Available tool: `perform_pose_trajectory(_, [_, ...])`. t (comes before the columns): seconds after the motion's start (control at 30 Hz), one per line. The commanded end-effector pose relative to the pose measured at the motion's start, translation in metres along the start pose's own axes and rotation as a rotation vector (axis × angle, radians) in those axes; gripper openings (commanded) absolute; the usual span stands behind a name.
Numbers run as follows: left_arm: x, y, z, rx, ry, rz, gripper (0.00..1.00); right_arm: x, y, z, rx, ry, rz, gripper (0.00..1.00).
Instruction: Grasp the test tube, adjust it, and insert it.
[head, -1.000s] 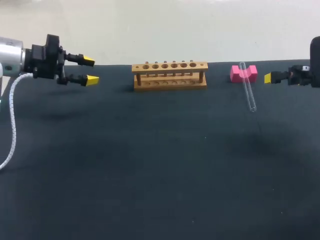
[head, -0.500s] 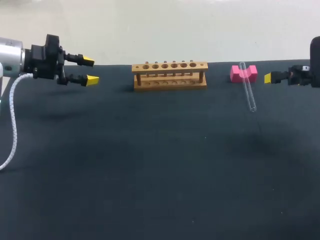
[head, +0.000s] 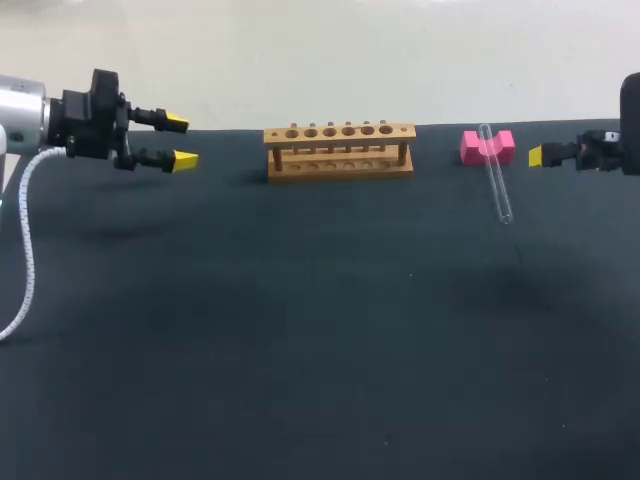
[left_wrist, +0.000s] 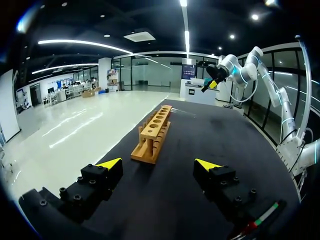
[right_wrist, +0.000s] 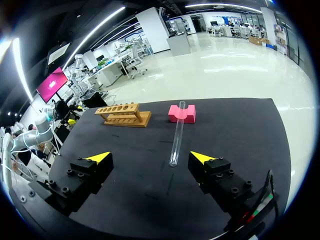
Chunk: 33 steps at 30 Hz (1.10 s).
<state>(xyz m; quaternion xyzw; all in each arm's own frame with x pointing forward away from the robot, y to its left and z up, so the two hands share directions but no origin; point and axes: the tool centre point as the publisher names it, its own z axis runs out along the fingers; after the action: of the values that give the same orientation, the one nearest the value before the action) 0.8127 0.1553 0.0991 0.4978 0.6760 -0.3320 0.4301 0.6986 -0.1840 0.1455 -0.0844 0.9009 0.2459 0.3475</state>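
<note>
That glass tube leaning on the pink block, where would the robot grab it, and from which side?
Probably the raised stretch of the glass tube just past the pink block, where it slopes clear of the table. The right claw, open and nearest, would come from above, closing across its thin width.

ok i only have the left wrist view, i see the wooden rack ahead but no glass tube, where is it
observer: the clear glass test tube lies to the right of the wooden six-hole rack.
operator: flat on the table
observer: no, its far end is propped in a notched pink block, near end on the black table.
operator: right gripper on it
observer: no, the right gripper is open, tube ahead of it, untouched.
</note>
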Motion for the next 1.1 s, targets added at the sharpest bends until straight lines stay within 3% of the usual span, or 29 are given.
perform_pose_trajectory(0.03, [0.001,-0.002,-0.001,-0.006,-0.004,0.003,1.0,0.0,0.002,-0.001,0.01,0.0,0.0,1.0])
perform_pose_trajectory(0.5, [0.001,-0.002,-0.001,-0.006,-0.004,0.003,1.0,0.001,0.004,0.0,0.022,-0.011,-0.01,1.0])
perform_pose_trajectory(0.87, [0.001,-0.002,-0.001,-0.006,-0.004,0.003,1.0,-0.006,0.022,0.017,0.209,-0.089,-0.098,1.0])
perform_pose_trajectory(1.1, [0.001,-0.002,-0.001,-0.006,-0.004,0.003,1.0,-0.012,0.027,0.038,0.398,-0.11,-0.141,1.0])
